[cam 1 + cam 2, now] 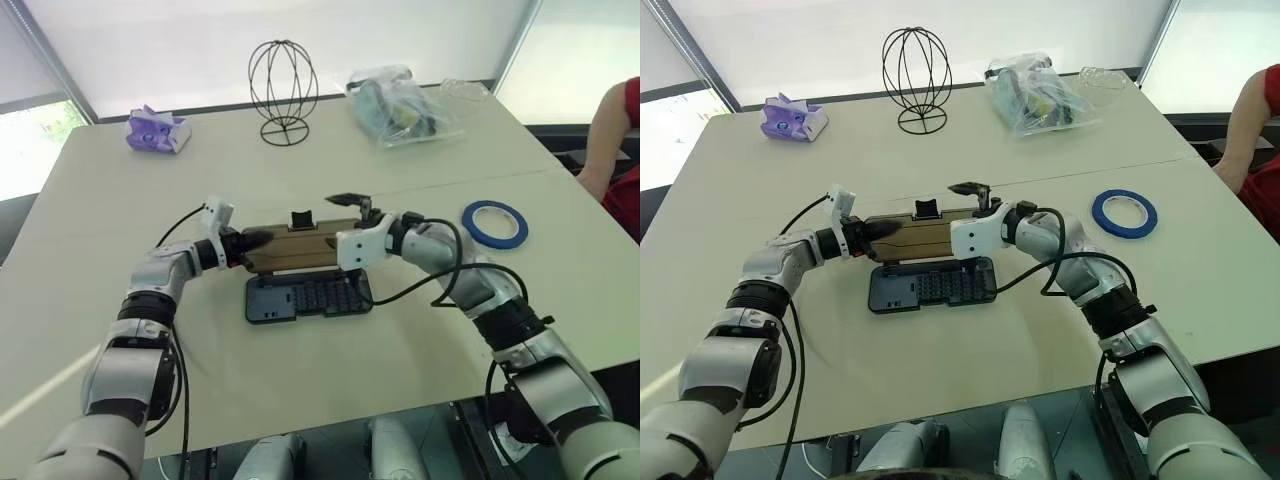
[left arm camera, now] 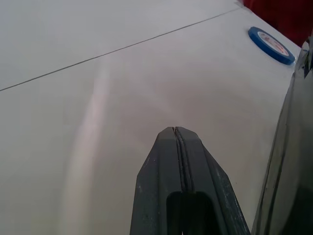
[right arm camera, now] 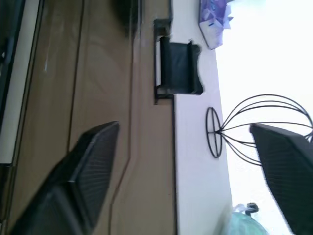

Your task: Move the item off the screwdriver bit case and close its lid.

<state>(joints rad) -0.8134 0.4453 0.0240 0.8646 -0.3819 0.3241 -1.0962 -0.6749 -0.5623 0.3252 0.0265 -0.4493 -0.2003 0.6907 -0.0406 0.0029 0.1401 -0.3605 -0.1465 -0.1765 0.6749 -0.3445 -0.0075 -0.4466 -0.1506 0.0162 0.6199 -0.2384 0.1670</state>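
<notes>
2 arms, silver-grey shells with black joint bands. Black cables loop outside each forearm. White wrist housings. Left gripper [image 1: 262, 240], right gripper [image 1: 347, 202]: 2 black ribbed fingers [image 3: 93, 161] each.

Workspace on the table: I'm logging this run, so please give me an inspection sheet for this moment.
Surface: pale table, with a seam line across it.
Job's things: blue tape ring lies flat on the table, off the screwdriver bit case; the lid is raised and not yet shut.
Clutter: black wire stand, clear plastic bag, small purple item, all at the far side.
Grippers: left gripper shut at the lid's left end; right gripper open at its right end.
Cables: black cables loop along both arms.
Surroundings: a person's red sleeve at the table's right edge.
</notes>
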